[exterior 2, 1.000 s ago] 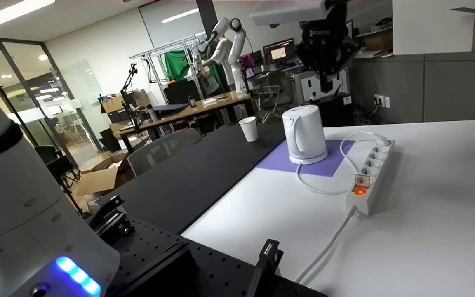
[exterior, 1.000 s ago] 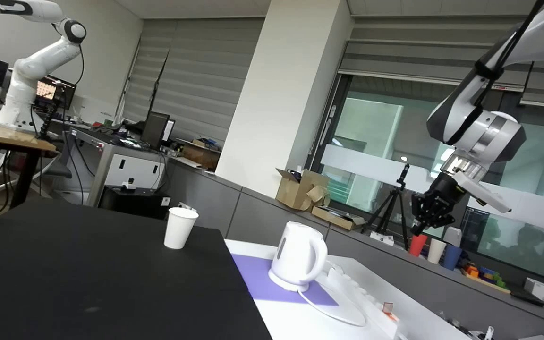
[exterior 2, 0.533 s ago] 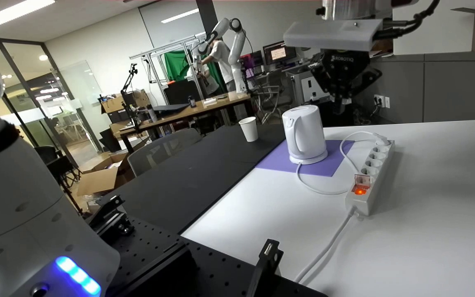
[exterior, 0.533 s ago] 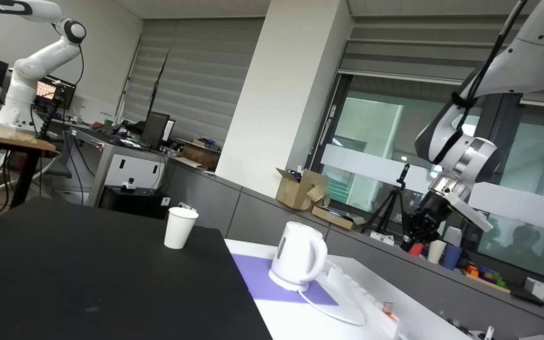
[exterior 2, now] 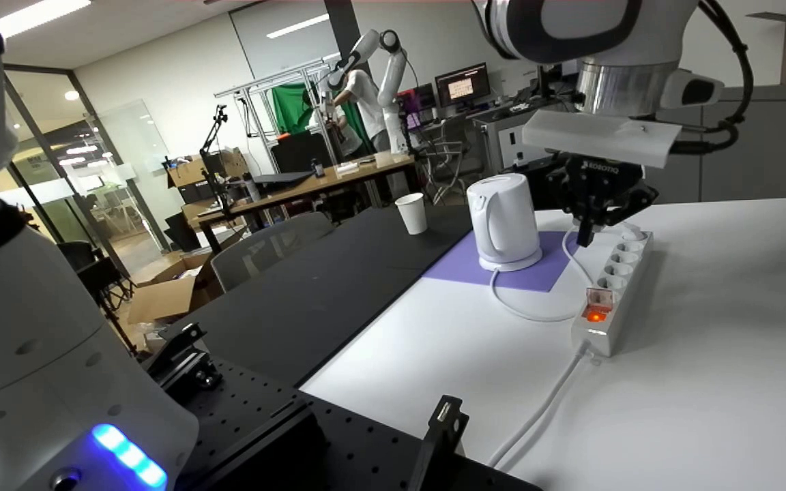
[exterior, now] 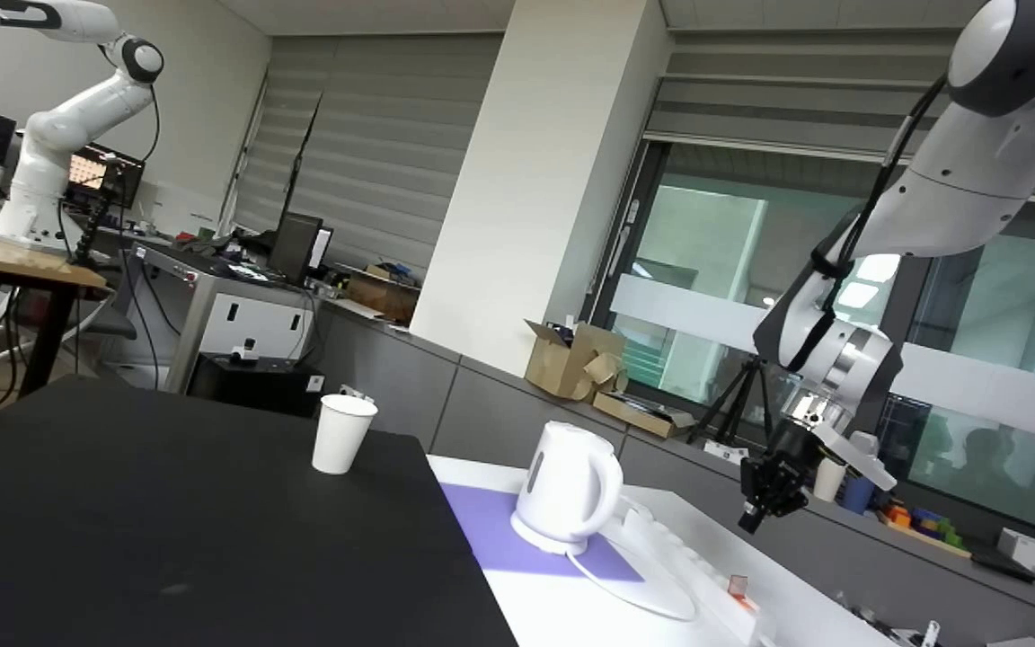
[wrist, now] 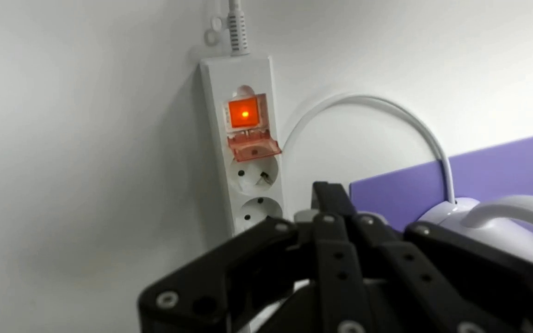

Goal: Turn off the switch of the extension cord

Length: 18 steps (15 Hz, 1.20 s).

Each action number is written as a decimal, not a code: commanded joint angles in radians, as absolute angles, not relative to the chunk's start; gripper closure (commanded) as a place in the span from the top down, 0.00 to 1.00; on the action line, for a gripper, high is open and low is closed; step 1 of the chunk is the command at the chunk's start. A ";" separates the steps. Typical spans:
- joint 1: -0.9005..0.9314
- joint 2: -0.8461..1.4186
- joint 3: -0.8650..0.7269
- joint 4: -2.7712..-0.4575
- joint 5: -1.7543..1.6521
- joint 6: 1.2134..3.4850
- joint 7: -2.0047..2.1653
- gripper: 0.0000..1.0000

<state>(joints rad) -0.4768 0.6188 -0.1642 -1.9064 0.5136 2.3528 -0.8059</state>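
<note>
The extension cord is a long white power strip on the white table in both exterior views (exterior: 706, 589) (exterior 2: 628, 293). It also shows in the wrist view (wrist: 253, 187). Its switch (wrist: 244, 112) glows orange near the cable end, also in an exterior view (exterior 2: 596, 316). A clear reddish cover (wrist: 254, 145) stands flipped open beside the switch, over the nearest socket. My gripper (wrist: 333, 196) is shut and empty, its fingertips together. It hangs above the table, apart from the strip, also in both exterior views (exterior: 751, 519) (exterior 2: 585, 235). The gripper hides the strip's far sockets in the wrist view.
A white jug (exterior 2: 504, 218) stands on a purple mat (exterior 2: 447, 269) beside the strip. Its white cord (wrist: 387, 99) loops to the strip. A white paper cup (exterior 2: 412, 213) stands on the black table part (exterior 2: 311, 300). The strip's own cable (exterior 2: 543, 406) runs toward the robot base.
My gripper has moved down toward the table and closer to the strip, staying shut. The strip, switch light, cover and jug have not moved.
</note>
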 commanded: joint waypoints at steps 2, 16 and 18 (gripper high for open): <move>-0.506 0.715 -0.165 -1.802 0.371 2.287 -0.721 0.00; -0.580 0.786 -0.135 -1.754 0.268 2.216 -0.714 0.00; -0.596 0.788 -0.118 -1.759 0.278 2.228 -0.735 0.00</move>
